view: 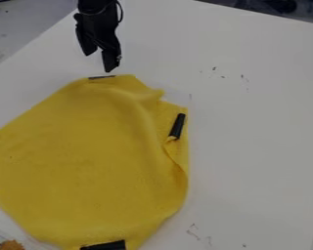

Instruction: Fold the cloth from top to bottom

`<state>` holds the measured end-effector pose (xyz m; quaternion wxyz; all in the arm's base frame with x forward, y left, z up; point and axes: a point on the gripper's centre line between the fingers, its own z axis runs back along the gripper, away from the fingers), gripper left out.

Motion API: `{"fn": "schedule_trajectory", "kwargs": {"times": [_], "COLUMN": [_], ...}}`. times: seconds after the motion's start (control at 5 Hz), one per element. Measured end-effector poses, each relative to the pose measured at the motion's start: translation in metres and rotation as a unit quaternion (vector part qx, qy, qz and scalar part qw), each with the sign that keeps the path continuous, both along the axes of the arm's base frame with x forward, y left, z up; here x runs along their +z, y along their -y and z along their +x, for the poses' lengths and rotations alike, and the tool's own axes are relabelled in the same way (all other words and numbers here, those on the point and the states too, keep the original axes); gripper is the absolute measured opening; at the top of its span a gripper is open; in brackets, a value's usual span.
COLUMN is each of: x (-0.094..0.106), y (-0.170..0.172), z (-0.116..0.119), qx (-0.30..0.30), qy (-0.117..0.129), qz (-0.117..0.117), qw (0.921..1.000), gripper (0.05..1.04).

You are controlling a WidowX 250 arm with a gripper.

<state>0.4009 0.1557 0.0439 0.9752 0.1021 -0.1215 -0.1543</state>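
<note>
"White desk (251,122) underneath; what's on it?"

"A yellow cloth (87,156), mostly spread out, its right side creased and partly turned over. Black strips (177,126) sit along its edges."

"And the black gripper (100,61)?"

"Hanging near the cloth's top edge, its jaws released, with a gap between them."

"Anything else?"

"Something orange-brown (11,245) by the cloth's bottom left, and small dark marks (193,232) to the cloth's right."
</note>
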Motion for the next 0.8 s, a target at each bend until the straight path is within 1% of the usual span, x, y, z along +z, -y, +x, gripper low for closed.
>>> {"fn": "schedule_trajectory", "kwargs": {"times": [0.2,0.4,0.6,0.8], "x": [-0.018,-0.025,-0.028,-0.028], "y": [-0.001,-0.003,-0.004,-0.002], "z": [0.006,0.013,0.015,0.015], "qx": [-0.006,-0.013,-0.027,-0.033], "qy": [-0.013,-0.021,-0.040,-0.039], "qz": [-0.007,-0.021,-0.034,-0.042], "qw": [0.9999,0.9995,0.9983,0.9978], "gripper": [0.999,0.999,0.952,0.678]}}
